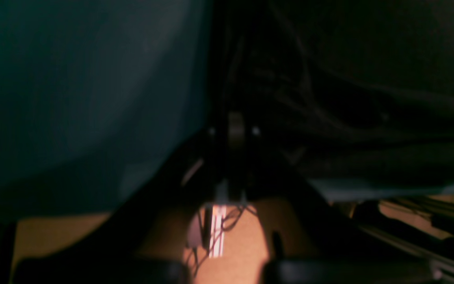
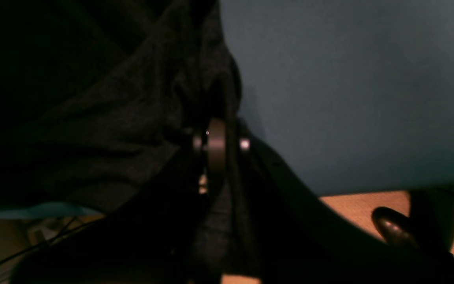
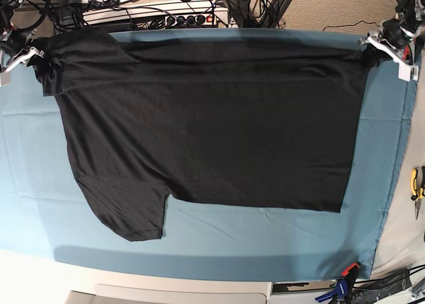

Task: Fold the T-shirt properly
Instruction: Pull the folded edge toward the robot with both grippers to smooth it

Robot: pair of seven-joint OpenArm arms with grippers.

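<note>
- My left hand (image 3: 369, 50) is clenched on the far corner of the shirt (image 3: 212, 125), at the hem end; in the left wrist view its jaws are pressed together with dark cloth gathered around them.
- My right hand (image 3: 34, 57) is likewise clenched on the shirt, at the shoulder and sleeve end; in the right wrist view black cloth is bunched right against the shut jaws.
- Both hands sit at the far edge of the counter (image 3: 40, 204), well apart, with the shirt's far edge drawn fairly straight between them.
- Risk, as I judge it: each pinch looks small. If I pull the hands further apart or lift fast, a corner could slip out and the edge would sag.
- The far edge is held up at the counter's rim. Dragging away from me could send cloth over it, toward the cables (image 3: 166, 12) behind.
- The teal cloth (image 3: 199, 244) under the shirt could be caught in a pinch; I cannot tell from the wrist views whether either hand has some of it. If so, it would ride up with the fold.
- Uneven lifting would skew the fold line.
- The near part of the shirt lies spread flat across the teal cloth, plain black side up, sideways, while my hands hold the far edge up. One sleeve (image 3: 133, 214) splays toward the near edge, and faint ripples run along the far edge.
</note>
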